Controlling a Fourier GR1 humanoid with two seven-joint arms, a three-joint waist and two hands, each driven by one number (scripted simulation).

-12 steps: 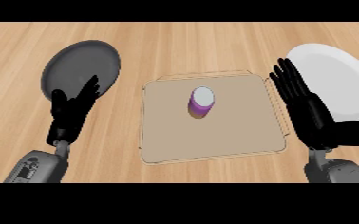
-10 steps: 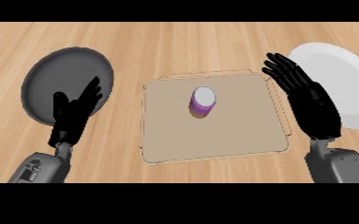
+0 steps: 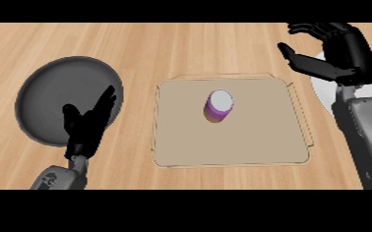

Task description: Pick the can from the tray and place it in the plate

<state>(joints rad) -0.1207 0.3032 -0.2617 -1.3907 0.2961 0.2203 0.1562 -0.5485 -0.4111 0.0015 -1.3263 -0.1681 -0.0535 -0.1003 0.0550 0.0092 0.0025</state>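
Head view: can [image 3: 219,106] stands upright mid-tray [image 3: 181,147], untouched; my right hand [image 3: 328,54] hangs up and right of the can, fingers spread, holding nothing; left hand [image 3: 88,126] rests open over the dark plate [image 3: 51,98], left of the can; left looks a bit nearer to me.

A purple can [image 3: 219,106] with a white top stands upright near the middle of a flat tan tray [image 3: 254,137] on the wooden surface [image 3: 145,44]. At nine o'clock from the can lies a dark grey plate [image 3: 54,93], and the left hand [image 3: 87,128] rests open over the plate's four-o'clock rim, fingers straight. The right hand [image 3: 330,61] hangs at two o'clock from the can, fingers spread and partly curled around nothing, covering most of a white plate [image 3: 320,86] at the right edge.
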